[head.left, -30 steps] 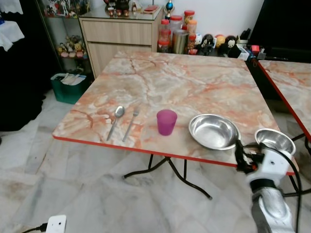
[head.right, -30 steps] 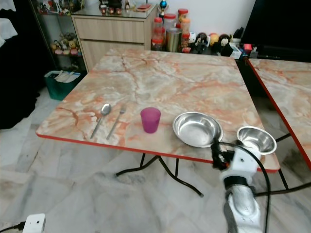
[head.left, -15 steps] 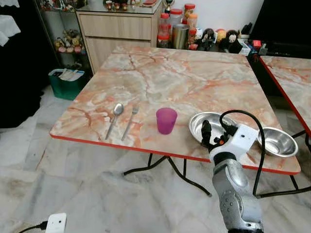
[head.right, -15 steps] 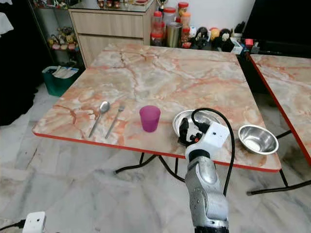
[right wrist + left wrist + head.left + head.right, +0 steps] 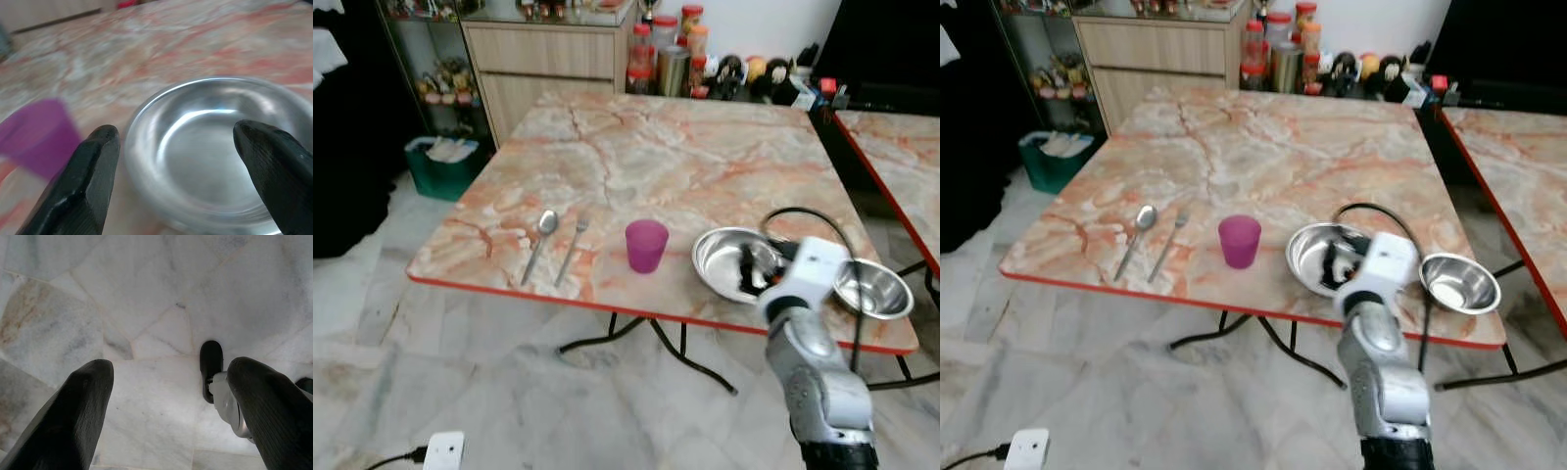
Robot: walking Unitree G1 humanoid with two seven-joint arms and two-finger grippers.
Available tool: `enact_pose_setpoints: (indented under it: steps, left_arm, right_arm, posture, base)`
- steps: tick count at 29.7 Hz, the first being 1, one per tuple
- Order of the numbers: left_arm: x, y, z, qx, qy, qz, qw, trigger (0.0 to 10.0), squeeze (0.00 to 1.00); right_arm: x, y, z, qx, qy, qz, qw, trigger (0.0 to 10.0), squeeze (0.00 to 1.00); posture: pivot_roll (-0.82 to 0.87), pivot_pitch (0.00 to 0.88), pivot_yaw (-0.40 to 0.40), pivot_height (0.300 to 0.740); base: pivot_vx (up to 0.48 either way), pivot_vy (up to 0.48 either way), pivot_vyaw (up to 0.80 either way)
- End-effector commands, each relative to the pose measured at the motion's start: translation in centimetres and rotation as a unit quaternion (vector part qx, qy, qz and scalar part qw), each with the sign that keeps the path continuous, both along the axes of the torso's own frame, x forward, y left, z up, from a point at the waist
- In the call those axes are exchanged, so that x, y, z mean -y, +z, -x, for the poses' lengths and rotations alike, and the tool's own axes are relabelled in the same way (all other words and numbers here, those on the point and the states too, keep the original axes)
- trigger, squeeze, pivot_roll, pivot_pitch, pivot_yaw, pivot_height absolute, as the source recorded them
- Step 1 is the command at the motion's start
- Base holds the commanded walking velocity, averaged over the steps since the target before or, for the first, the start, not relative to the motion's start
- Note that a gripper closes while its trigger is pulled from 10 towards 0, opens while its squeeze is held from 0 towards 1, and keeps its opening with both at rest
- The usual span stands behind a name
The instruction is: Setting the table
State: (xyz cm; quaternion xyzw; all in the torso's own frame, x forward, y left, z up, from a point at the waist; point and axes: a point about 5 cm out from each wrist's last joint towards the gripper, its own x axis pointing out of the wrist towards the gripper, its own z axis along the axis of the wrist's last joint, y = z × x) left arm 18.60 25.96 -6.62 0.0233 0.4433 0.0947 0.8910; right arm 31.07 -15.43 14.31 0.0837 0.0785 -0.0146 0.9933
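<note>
Marble-patterned in orange and cream with a red edge, the worktop [image 5: 685,166] carries everything near its front side. A spoon [image 5: 537,243] and a fork [image 5: 575,248] lie side by side toward the robot's left, and a purple cup [image 5: 646,245] stands upright just beside them. Next to the cup sits a large steel bowl [image 5: 720,262], with a smaller steel bowl [image 5: 879,288] near the front right corner. The right claw [image 5: 748,274] hangs over the large bowl's near side; in the right wrist view its fingers [image 5: 88,176] are spread wide, holding nothing, with the bowl's rim between them. The left claw [image 5: 166,416] hangs idle above the tiled floor [image 5: 146,293], fingers apart and empty.
</note>
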Motion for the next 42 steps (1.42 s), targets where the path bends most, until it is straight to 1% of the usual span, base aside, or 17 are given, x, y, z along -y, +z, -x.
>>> enact_pose_setpoints:
  steps: [1, 2, 3, 4, 5, 7, 11, 12, 13, 17, 20, 24, 30, 42]
  left_arm:
    - [-0.1, -0.4, 0.9, -0.014, 0.004, -0.002, 1.0, 10.0, 0.0]
    - [-0.1, -0.4, 0.9, -0.014, 0.004, -0.001, 1.0, 10.0, 0.0]
    - [-0.1, -0.4, 1.0, -0.014, 0.004, -0.001, 1.0, 10.0, 0.0]
    - [-0.2, -0.4, 1.0, -0.014, 0.003, -0.001, 1.0, 10.0, 0.0]
    - [-0.2, -0.4, 1.0, -0.014, 0.003, -0.001, 1.0, 10.0, 0.0]
    - [-0.2, -0.4, 1.0, -0.014, 0.003, -0.001, 1.0, 10.0, 0.0]
    - [-0.2, -0.4, 1.0, -0.011, 0.003, 0.001, 1.0, 10.0, 0.0]
    - [-0.2, -0.4, 0.9, -0.009, 0.003, 0.002, 1.0, 10.0, 0.0]
    - [-0.2, -0.4, 0.9, -0.008, 0.003, 0.002, 1.0, 10.0, 0.0]
    - [-0.1, -0.4, 0.9, -0.007, 0.002, 0.002, 1.0, 10.0, 0.0]
    - [-0.2, -0.4, 0.9, -0.007, 0.002, 0.0, 1.0, 10.0, 0.0]
    - [-0.3, -0.4, 1.0, -0.01, 0.004, -0.003, 1.0, 10.0, 0.0]
    - [-0.3, -0.4, 1.1, -0.011, 0.007, -0.004, 1.0, 10.0, 0.0]
    - [0.0, -0.5, 1.0, -0.009, 0.008, -0.001, 1.0, 10.0, 0.0]
  right_arm:
    - [0.4, -0.2, 0.7, 0.015, 0.043, 0.024, 0.999, 10.0, 0.0]
    - [0.5, -0.3, 0.9, 0.017, 0.06, 0.035, 0.997, 10.0, 0.0]
    - [1.4, -0.5, 1.1, 0.017, 0.062, 0.043, 0.997, 10.0, 0.0]
    - [3.1, -0.5, 1.2, 0.012, 0.048, 0.058, 0.997, 10.0, 0.0]
    - [4.3, -0.2, 1.4, 0.012, 0.039, 0.072, 0.997, 10.0, 0.0]
    - [4.9, 0.0, 1.5, 0.015, 0.039, 0.082, 0.996, 10.0, 0.0]
    - [6.2, 0.5, 1.8, 0.009, 0.057, 0.122, 0.991, 10.0, 0.0]
    - [6.8, 0.7, 1.8, 0.01, 0.054, 0.138, 0.989, 10.0, 0.0]
    - [7.0, 0.8, 1.7, 0.012, 0.05, 0.142, 0.989, 10.0, 0.0]
    - [7.1, 0.8, 1.5, 0.014, 0.045, 0.136, 0.99, 10.0, 0.0]
    - [6.4, 0.7, 1.3, 0.019, 0.047, 0.126, 0.991, 10.0, 0.0]
    - [5.6, 0.6, 1.0, 0.022, 0.047, 0.108, 0.993, 10.0, 0.0]
    - [5.1, 0.5, 0.9, 0.024, 0.056, 0.107, 0.992, 10.0, 0.0]
    - [5.7, 0.4, 0.8, 0.02, 0.047, 0.114, 0.992, 10.0, 0.0]
  posture:
    - [-0.02, 0.083, -0.024, 0.74]
    - [-0.02, 0.081, -0.023, 0.74]
    - [-0.02, 0.08, -0.022, 0.74]
    - [-0.02, 0.079, -0.023, 0.74]
    - [-0.02, 0.076, -0.021, 0.74]
    - [-0.02, 0.075, -0.02, 0.74]
    - [-0.02, 0.074, -0.018, 0.74]
    - [-0.03, 0.078, -0.018, 0.74]
    - [-0.03, 0.079, -0.018, 0.74]
    - [-0.02, 0.081, -0.017, 0.74]
    - [-0.02, 0.087, -0.016, 0.74]
    - [-0.01, 0.088, -0.016, 0.74]
    - [-0.01, 0.089, -0.019, 0.74]
    - [-0.01, 0.087, -0.023, 0.74]
  base:
    - [0.0, 0.0, 0.0]
    - [0.0, 0.0, 0.0]
    - [0.0, 0.0, 0.0]
    - [0.0, 0.0, 0.0]
    - [0.0, 0.0, 0.0]
    - [0.0, 0.0, 0.0]
    - [0.0, 0.0, 0.0]
    - [0.0, 0.0, 0.0]
    - [0.0, 0.0, 0.0]
    - [0.0, 0.0, 0.0]
    - [0.0, 0.0, 0.0]
    - [0.256, 0.0, 0.0]
    - [0.261, 0.0, 0.0]
    - [0.268, 0.0, 0.0]
